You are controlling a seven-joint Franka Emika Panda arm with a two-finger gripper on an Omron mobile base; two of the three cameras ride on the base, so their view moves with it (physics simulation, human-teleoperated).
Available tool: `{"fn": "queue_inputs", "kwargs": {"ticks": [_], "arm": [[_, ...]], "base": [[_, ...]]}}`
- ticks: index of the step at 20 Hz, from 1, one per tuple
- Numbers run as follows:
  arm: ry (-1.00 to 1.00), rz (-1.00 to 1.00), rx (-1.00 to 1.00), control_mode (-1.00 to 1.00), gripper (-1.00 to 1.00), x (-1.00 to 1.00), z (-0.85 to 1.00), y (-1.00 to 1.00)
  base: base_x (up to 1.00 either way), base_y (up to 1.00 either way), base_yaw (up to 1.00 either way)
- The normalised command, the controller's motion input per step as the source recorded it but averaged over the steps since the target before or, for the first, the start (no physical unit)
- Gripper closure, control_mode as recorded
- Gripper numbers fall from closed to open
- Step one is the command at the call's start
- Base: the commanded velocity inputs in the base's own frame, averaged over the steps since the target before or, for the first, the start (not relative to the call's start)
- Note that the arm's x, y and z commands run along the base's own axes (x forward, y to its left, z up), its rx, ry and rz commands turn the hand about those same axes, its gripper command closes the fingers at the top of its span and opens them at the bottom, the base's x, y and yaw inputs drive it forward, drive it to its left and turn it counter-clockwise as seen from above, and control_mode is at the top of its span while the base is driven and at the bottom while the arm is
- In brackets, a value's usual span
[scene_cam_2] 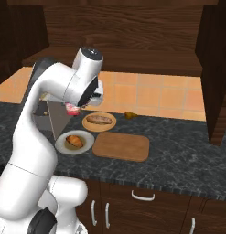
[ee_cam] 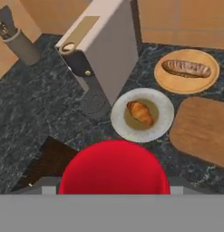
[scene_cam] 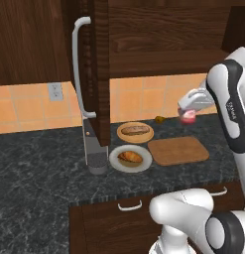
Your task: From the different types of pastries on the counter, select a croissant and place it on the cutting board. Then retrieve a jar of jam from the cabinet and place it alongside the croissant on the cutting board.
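Note:
My gripper [scene_cam: 189,110] is shut on the jar of jam [scene_cam: 187,117], red-lidded, held in the air above the counter [scene_cam: 39,163] in front of the cutting board [scene_cam: 177,150]. In the hand view the jar's red lid [ee_cam: 114,168] fills the lower middle between the fingertips. The golden croissant [scene_cam: 130,157] lies on a round pale plate [scene_cam: 119,163] left of the bare wooden board. The oblong roll [scene_cam: 135,130] rests on a tan plate [scene_cam: 144,137] behind it. From the right base view, the gripper [scene_cam_2: 77,106] and jar [scene_cam_2: 72,109] appear above the croissant's plate.
The cabinet door [scene_cam: 96,69] stands open with its white handle [scene_cam: 77,64], above the counter's left part. A grey slanted slab [ee_cam: 104,45] stands on the counter beside the pale plate [ee_cam: 161,124]. A utensil pot [ee_cam: 20,45] and a small olive item [scene_cam: 159,119] sit near the tiled wall.

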Motion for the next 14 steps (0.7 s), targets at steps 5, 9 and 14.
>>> {"fn": "queue_inputs", "kwargs": {"ticks": [5,9,14], "arm": [[-0.12,0.54,-0.02,-1.0,1.0,-0.12,-0.47,0.0],[-0.31,0.39,-0.15,-1.0,1.0,-0.26,-0.5,0.0],[-0.38,0.35,-0.11,-1.0,1.0,-0.19,-0.25,-0.02]], "base": [[0.0,0.0,0.0],[0.0,0.0,0.0],[0.0,0.0,0.0]]}}
